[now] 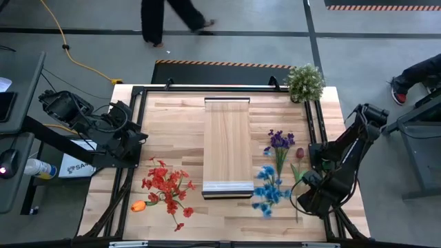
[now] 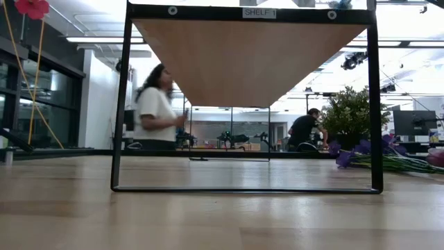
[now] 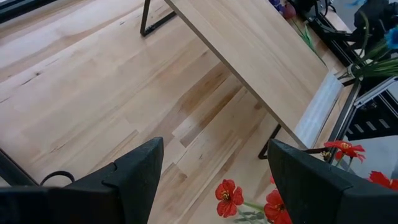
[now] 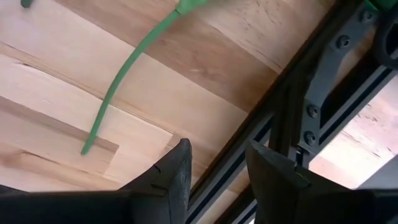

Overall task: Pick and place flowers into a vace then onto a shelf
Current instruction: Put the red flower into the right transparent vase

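The slatted wooden counter (image 1: 172, 124) is carrying the raised shelf (image 1: 227, 145) at its centre, with red flowers (image 1: 167, 184) lying to the shelf's left and blue flowers (image 1: 269, 189) and purple flowers (image 1: 280, 141) lying to its right. The left gripper (image 3: 211, 180) is hovering wide open and empty near the red flowers. The right gripper (image 4: 217, 165) is standing narrowly parted over the counter's right edge, holding nothing, beside a green stem (image 4: 121, 78).

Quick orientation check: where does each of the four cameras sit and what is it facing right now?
High: overhead, straight down on the table, shelf, flowers and both arms.
Low: tabletop level, looking under the shelf into the room; no arm shows.
Left wrist: past the open left end effector toward the shelf and red flowers.
Right wrist: past the right end effector at a green stem and the table frame.
Shared: high and left wrist both show the shelf.
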You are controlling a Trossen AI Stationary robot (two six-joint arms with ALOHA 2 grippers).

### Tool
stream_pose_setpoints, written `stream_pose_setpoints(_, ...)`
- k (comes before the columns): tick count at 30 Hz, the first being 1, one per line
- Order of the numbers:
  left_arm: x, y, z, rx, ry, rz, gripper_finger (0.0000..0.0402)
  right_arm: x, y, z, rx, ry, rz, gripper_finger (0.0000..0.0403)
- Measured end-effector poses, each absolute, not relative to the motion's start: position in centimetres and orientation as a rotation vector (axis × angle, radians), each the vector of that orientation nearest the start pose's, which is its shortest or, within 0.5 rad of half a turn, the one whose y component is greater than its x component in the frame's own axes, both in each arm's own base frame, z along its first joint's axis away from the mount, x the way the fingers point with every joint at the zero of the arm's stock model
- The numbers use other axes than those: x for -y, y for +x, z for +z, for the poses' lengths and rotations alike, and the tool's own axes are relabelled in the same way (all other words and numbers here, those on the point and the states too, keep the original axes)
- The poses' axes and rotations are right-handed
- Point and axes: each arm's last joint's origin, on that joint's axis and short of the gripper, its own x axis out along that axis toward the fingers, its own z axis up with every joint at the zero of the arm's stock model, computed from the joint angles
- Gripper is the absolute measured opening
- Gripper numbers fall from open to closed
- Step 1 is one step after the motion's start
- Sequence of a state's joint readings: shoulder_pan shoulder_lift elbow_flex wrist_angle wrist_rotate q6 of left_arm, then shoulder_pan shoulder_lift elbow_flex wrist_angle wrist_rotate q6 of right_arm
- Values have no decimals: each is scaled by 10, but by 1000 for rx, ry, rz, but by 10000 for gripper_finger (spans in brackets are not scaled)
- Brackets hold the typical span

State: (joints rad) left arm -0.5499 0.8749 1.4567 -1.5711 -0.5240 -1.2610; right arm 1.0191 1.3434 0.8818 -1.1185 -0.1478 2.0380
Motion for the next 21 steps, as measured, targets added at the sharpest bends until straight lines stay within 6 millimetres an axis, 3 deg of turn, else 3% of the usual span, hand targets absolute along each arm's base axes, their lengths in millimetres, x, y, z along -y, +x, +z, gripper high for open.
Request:
stream_pose_setpoints(13, 26, 70, 413, -708, -679, 486, 320, -184, 91, 212, -1699, 824, -816, 107)
stream_pose_setpoints(21, 26, 70, 413, -708, -679, 486, 319, -185, 88, 241, -1674, 765, -838, 95)
